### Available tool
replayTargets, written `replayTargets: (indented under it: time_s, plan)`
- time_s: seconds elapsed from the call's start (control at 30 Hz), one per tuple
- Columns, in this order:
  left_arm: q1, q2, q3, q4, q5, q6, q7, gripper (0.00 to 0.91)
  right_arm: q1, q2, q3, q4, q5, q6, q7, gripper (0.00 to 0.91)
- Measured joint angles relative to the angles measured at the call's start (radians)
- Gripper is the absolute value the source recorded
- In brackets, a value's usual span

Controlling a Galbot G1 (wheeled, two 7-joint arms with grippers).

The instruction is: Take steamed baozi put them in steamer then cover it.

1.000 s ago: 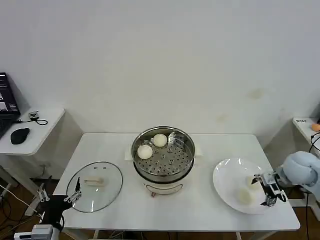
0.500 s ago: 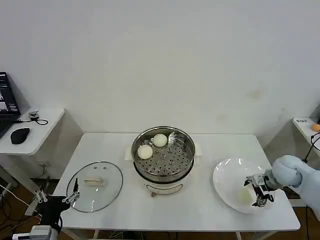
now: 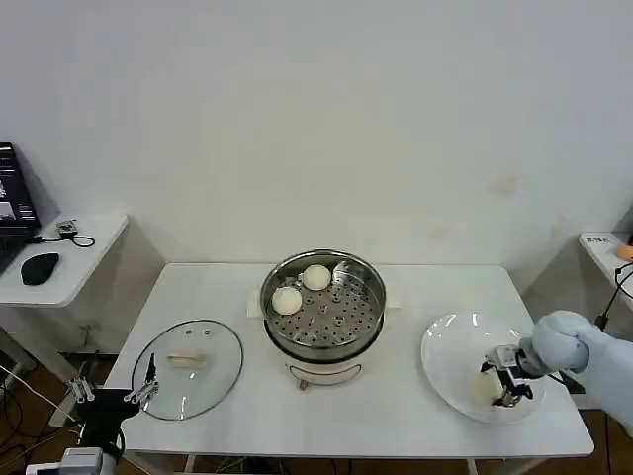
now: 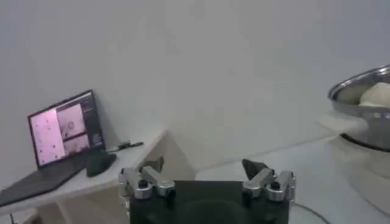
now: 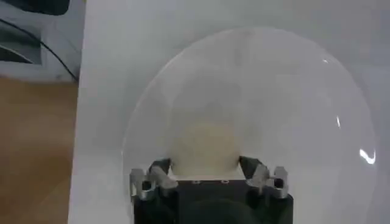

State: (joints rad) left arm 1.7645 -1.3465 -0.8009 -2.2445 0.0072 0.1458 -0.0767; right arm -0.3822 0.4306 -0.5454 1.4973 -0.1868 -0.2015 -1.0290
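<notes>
The steamer [image 3: 368, 309] stands mid-table with two steamed baozi [image 3: 316, 278] [image 3: 287, 300] in the back left part of its basket; its rim [image 4: 363, 86] also shows in the left wrist view. On the white plate [image 3: 447, 348] at the right, my right gripper [image 3: 505, 382] is down and open, a finger on each side of another baozi [image 5: 205, 145] that lies between them. The glass cover [image 3: 220, 374] lies flat on the table at the left. My left gripper [image 3: 144, 387] hangs open and empty at the cover's near left edge, seen too in its wrist view [image 4: 204, 165].
A side table at the far left carries a laptop [image 4: 64, 129] and a black mouse [image 3: 39, 267]. Another small table edge [image 3: 605, 249] stands at the far right. The plate sits near the table's front right corner.
My right gripper has moved inward over the plate and come down around a baozi. The left arm has barely shifted.
</notes>
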Motion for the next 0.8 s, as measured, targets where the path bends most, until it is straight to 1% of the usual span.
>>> replayTargets:
  time_s: [0.2, 0.37, 0.57, 0.6, 0.8]
  plan:
    - [0.005, 0.000, 0.000, -0.012, 0.000, 0.000, 0.000, 0.907, 0.034, -0.011, -0.004, 0.015, 0.012, 0.005, -0.021, 0.655]
    - [0.000, 0.003, -0.001, -0.013, -0.001, 0.001, 0.000, 0.907, 0.107, -0.017, -0.021, 0.016, 0.036, 0.010, -0.049, 0.655]
    - [-0.001, 0.005, -0.002, -0.009, -0.002, 0.001, -0.001, 0.907, 0.254, -0.005, -0.047, 0.001, 0.085, 0.012, -0.085, 0.665]
    - [-0.001, 0.006, -0.002, -0.009, -0.003, 0.001, -0.001, 0.907, 0.283, -0.002, -0.054, -0.002, 0.093, 0.011, -0.090, 0.655]
    - [-0.005, 0.009, -0.007, -0.012, -0.006, 0.000, 0.000, 0.907, 0.476, 0.035, -0.135, -0.015, 0.145, 0.002, -0.102, 0.665]
